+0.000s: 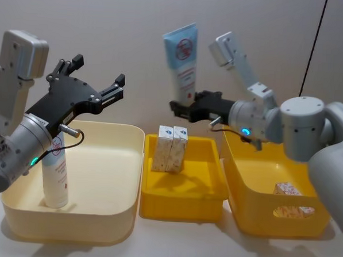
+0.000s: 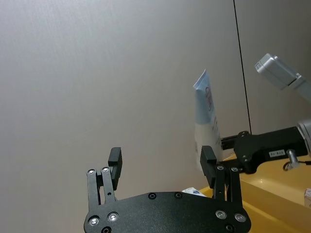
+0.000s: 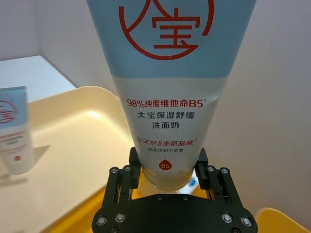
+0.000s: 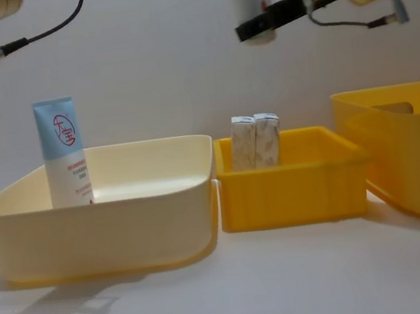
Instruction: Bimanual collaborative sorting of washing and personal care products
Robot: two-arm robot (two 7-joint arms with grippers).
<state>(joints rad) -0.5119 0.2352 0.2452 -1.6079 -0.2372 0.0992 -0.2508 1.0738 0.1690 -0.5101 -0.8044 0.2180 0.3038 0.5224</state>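
Observation:
My right gripper [image 1: 184, 109] is shut on the base of a white squeeze tube [image 1: 184, 54] with a light-blue top and a red round logo. It holds the tube upright, high above the small yellow bin [image 1: 182, 198]. The jaws clamp the tube [image 3: 167, 97] near its cap. My left gripper [image 1: 97, 73] is open and empty, raised over the cream bin and pointing toward that tube [image 2: 206, 121]. A second tube [image 1: 56, 171] stands in the cream bin's left part. Two cream cartons [image 1: 171, 148] stand in the small yellow bin.
A large yellow bin [image 1: 259, 219] at the right holds one cream carton [image 1: 291, 201] lying flat. The three bins stand side by side on a white table, with a plain wall close behind. A dark cable hangs down the wall at the far right.

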